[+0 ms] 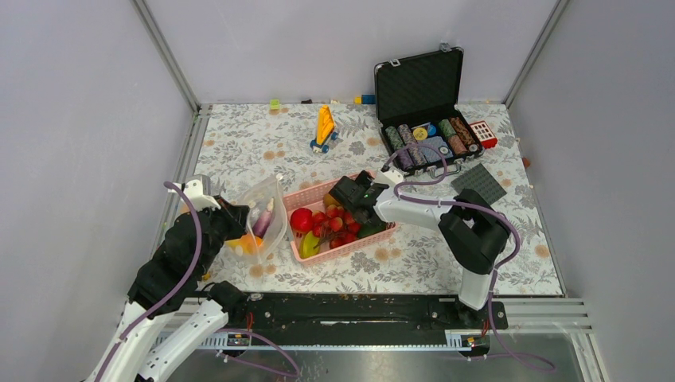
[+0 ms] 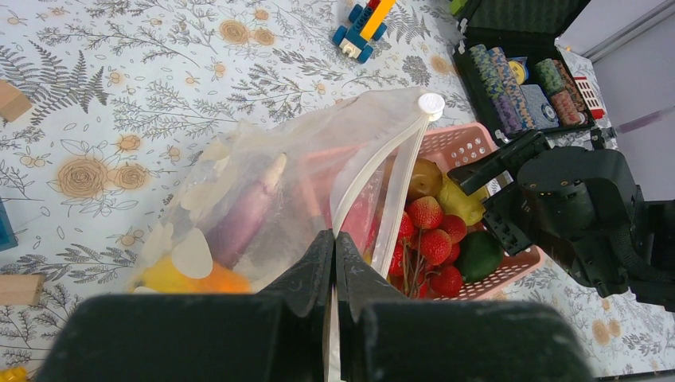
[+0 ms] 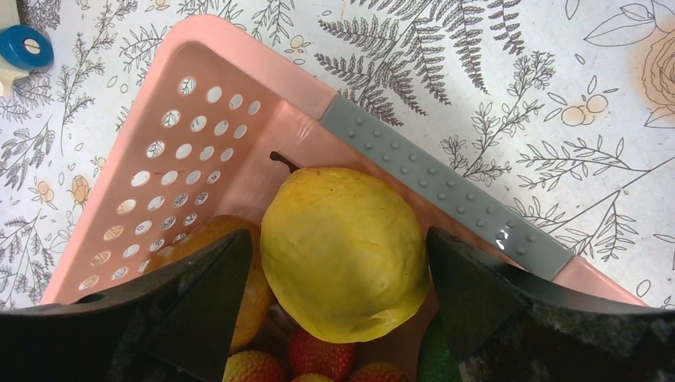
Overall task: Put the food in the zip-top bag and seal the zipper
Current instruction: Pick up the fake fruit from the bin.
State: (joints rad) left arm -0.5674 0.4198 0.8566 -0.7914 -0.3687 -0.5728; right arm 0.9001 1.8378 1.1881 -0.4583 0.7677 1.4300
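On the flowered table, seen from above, the zip-top bag (image 1: pixel 269 208) stands open-mouthed against the pink basket's (image 1: pixel 344 250) left end, and the left pincer (image 1: pixel 238 220) meets the side of the bag away from the basket. A purple vegetable (image 1: pixel 262 220) and an orange-yellow piece (image 1: pixel 247 243) lie inside the bag. The right pincer (image 1: pixel 355 196) reaches down into the basket's far corner, above the red fruits (image 1: pixel 335 224). From the left wrist, the left pincer's fingers are pressed fully together on the bag's edge, with the zipper (image 2: pixel 372 177) running up from between them to a white round slider (image 2: pixel 431 105). From the right wrist, the right pincer's jaws stand wide, one finger on each side of a yellow pear (image 3: pixel 342 247) lying in the basket's corner. A thin gap shows at one finger (image 3: pixel 208 296), and the other is just beside the pear's skin. It has not yet clamped the pear.
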